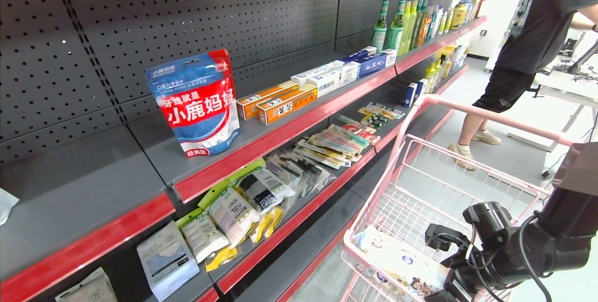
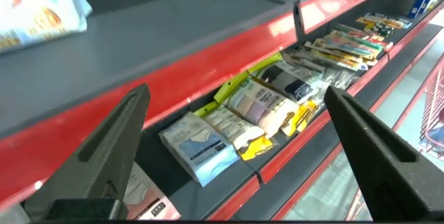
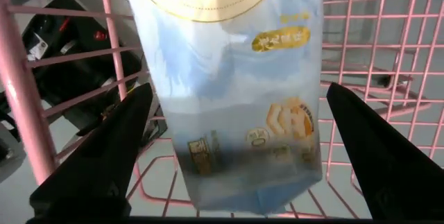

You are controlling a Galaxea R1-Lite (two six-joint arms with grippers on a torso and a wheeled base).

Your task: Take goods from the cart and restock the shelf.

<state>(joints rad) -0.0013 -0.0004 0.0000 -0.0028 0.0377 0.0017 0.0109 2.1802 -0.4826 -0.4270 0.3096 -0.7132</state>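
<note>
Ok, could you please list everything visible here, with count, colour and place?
pouch: one, blue and red, upright on the upper board
flat boxes: two, orange, same board, past the pouch
long boxes: several, white and blue, farther along
bottles: many, mostly green, far end
packets: many, mixed colours, lower board
shelf: one, grey, red edges
cart: one, pink wire, before the shelf
pack: one, pale blue, in the cart
left gripper: open, facing the shelf
right gripper: open, over the pack
</note>
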